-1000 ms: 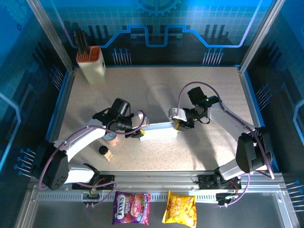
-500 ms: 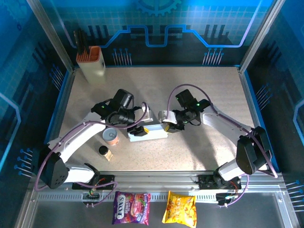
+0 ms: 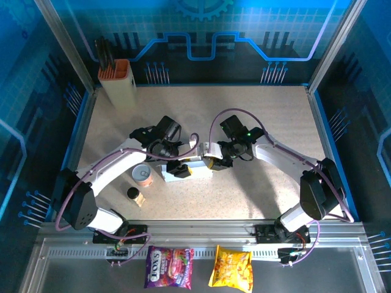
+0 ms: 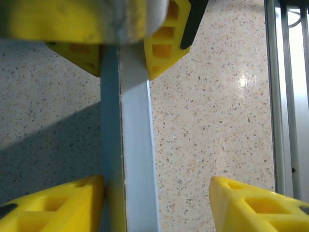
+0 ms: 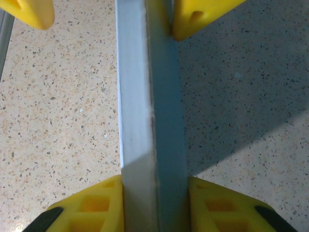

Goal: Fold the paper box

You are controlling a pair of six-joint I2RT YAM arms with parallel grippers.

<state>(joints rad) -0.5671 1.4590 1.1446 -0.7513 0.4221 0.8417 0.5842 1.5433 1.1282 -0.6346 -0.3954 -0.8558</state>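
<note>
White-grey paper box, standing on edge, long axis left-right

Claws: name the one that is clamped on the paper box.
The right claw: both its fingers press the paper box. The left claw stands open, one finger clear of it.

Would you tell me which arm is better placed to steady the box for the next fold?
Probably the right. The right gripper has both fingers pressed on the faces of the box, while the left gripper stands open, one finger clear of the box.
</note>
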